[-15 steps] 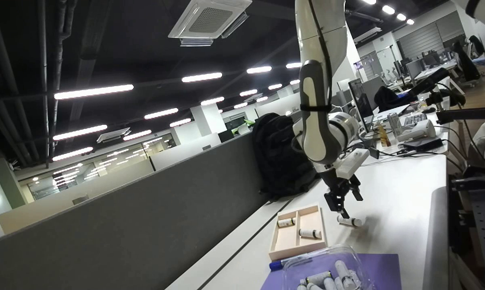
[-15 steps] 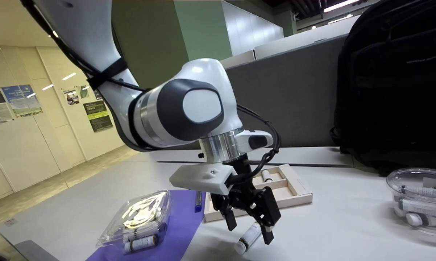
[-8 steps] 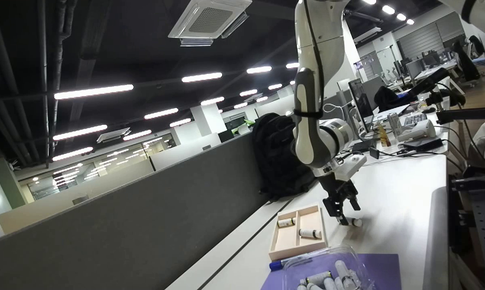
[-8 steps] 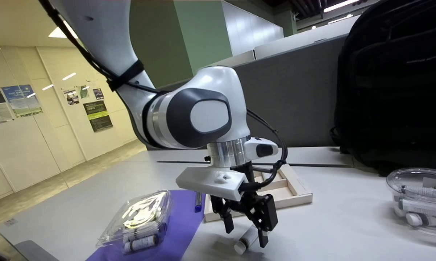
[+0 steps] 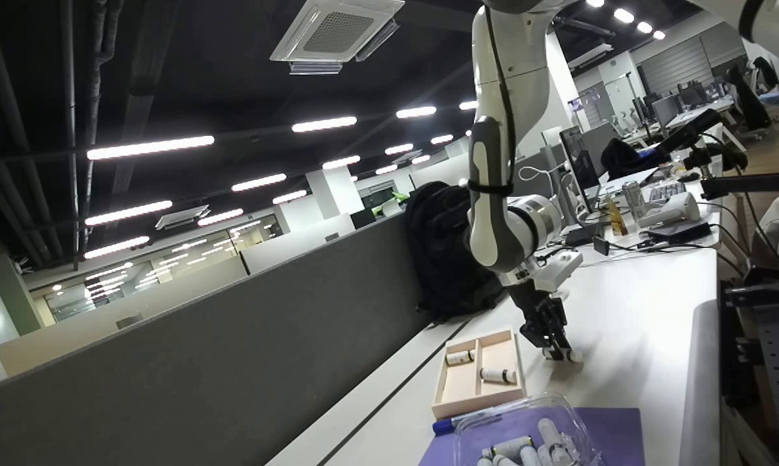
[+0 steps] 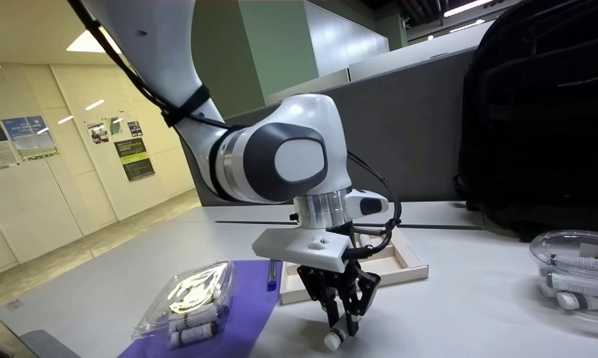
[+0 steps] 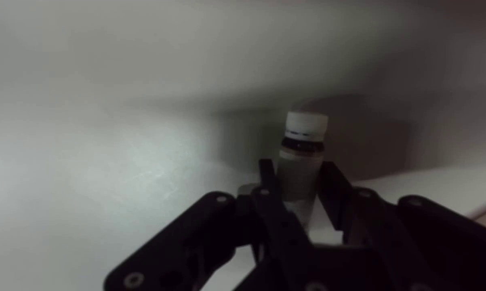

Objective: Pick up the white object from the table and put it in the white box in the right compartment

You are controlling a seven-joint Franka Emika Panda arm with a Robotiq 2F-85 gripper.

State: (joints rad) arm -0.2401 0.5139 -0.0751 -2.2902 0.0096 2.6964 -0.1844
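Office lights (image 5: 128, 212) are glaring over a white bench (image 5: 648, 285). In an exterior view the gripper (image 5: 559, 355) is pointing down near the box (image 5: 462, 383), so I'm guessing the grasp is happening; next it's probably needing a lift clear of the bench, then a carry into the box's right side. In an exterior view the vial (image 6: 338, 334) is lying on its side between the fingers (image 6: 332, 313). Wrist view's showing them snugly pinching its body, no gap I'm seeing either side, cap (image 7: 306, 126) sticking out.
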